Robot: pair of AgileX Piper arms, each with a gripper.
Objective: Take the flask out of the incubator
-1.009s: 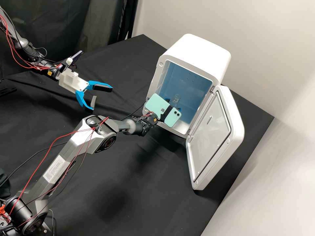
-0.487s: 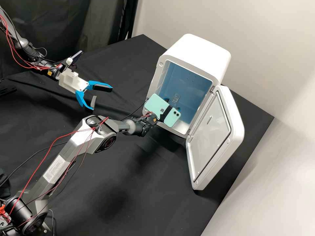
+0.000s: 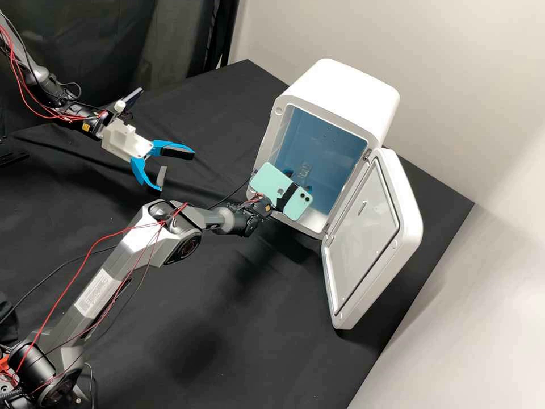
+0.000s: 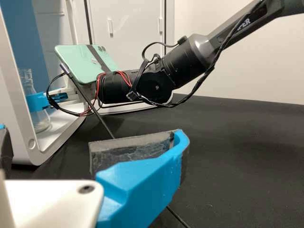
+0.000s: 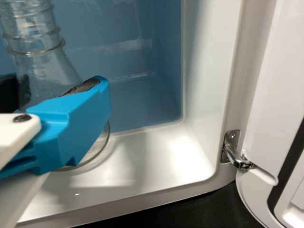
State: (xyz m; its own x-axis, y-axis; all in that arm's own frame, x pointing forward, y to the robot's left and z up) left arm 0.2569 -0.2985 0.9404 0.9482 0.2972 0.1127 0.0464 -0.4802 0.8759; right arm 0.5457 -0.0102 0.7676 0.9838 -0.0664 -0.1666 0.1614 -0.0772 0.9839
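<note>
Toward 2 o'clock on the black counter (image 3: 227, 318), a white incubator (image 3: 340, 91) stands with its blue chamber facing 8 o'clock. Its door (image 3: 369, 238) hangs wide open at the chamber's 4 o'clock side. A clear glass flask (image 5: 35, 52) stands upright on the chamber floor, close to the front lip.

The right arm (image 3: 164, 233) stretches from 7 o'clock to the opening, with a mint-green phone (image 3: 282, 190) strapped to its wrist. The right end effector (image 5: 52, 95) is inside the chamber, right up against the flask's sloping body. Whether it is clamped on the glass cannot be told.

At 10 o'clock, well apart from the incubator, the left end effector (image 3: 176, 166) hovers above the counter, spread wide and holding nothing. Red wires (image 3: 85, 267) run along the right arm.
</note>
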